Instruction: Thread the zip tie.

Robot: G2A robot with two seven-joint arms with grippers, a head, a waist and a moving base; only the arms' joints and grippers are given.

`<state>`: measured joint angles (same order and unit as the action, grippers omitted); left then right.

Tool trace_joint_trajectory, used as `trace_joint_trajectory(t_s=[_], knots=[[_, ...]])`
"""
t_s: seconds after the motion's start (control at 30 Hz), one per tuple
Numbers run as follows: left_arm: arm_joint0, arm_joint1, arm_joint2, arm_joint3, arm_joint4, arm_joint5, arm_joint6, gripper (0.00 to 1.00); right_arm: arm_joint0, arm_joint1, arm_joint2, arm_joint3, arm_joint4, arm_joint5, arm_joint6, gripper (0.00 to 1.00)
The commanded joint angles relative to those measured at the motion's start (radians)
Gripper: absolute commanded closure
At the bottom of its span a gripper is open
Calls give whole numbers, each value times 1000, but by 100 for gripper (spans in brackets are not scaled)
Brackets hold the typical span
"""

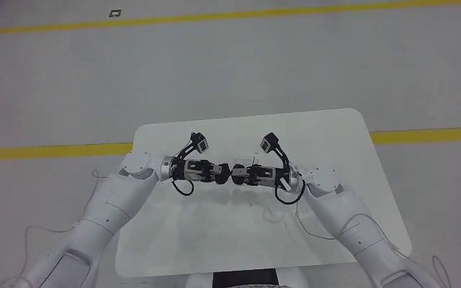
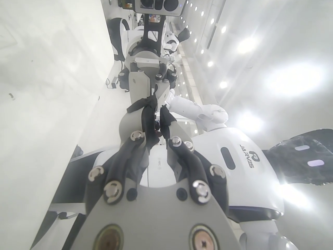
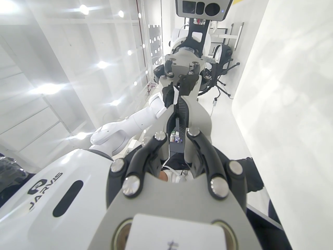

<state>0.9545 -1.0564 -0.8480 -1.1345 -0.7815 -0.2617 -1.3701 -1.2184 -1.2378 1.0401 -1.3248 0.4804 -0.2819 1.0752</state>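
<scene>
both arms meet tip to tip above the middle of the table (image 1: pixel 216 237). the left gripper (image 2: pixel 157 113) has its fingers pinched nearly closed on the thin pale zip tie (image 3: pixel 177 92). the right gripper (image 3: pixel 177 102) has its fingers squeezed together on it from the right.

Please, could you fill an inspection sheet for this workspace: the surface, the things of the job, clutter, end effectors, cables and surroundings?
Surface: white table with rounded corners; no damage seen.
Job's things: zip tie, probably the thin pale strip between the two end effector tips; too small to be sure.
Clutter: nothing seen.
Grippers: left end effector and right end effector meet tip to tip over the table's middle; the grip cannot be judged.
Cables: black cable loops hang at both wrists, apart from the tips.
Surroundings: grey floor with yellow lines.
</scene>
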Motion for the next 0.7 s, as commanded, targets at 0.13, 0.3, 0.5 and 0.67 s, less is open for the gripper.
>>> trace_joint_trajectory(t_s=[0.13,0.3,0.5,0.67], knots=[[-1,-2,1,9,0,-1,-3,100,3,1,-3,1,3,1,-1,100],[-1,-2,2,13,-1,0,-5,100,3,1,-5,3,9,-2,-4,100],[-1,-3,0,17,-2,-3,-8,100,-1,3,0,9,23,-6,-14,0],[1,-2,-6,21,-5,-9,-12,100,-9,6,11,14,35,-14,-16,0]])
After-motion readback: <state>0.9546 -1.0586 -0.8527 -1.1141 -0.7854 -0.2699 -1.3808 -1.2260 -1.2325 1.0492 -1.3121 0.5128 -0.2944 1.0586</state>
